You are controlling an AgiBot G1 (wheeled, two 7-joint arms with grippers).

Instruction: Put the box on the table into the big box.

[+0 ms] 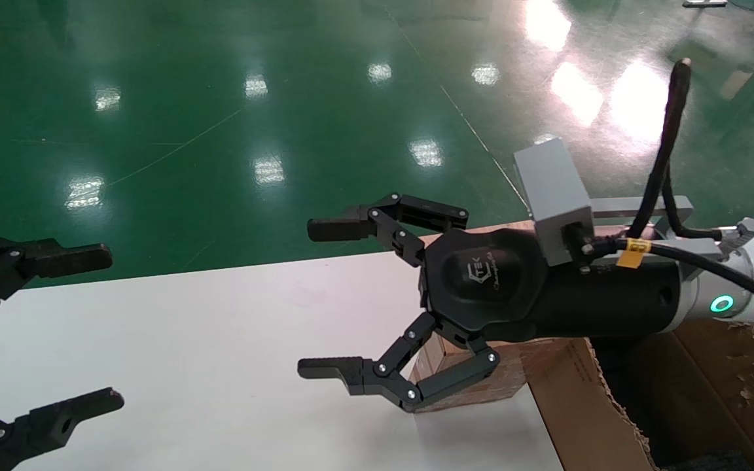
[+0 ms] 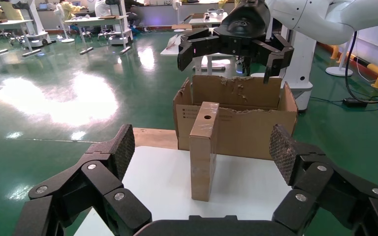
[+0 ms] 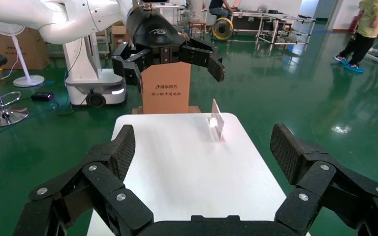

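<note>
Box upright on table beside big box, both pincers wide open, empty.

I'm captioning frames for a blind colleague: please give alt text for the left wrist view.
The box stands upright on the white table, between the open left gripper and the big box. The open right gripper hangs above that carton.

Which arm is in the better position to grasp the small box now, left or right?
Left. The left gripper points open towards the box, which stands upright on the table beside the big box. The right gripper, also open, points out past the box.
</note>
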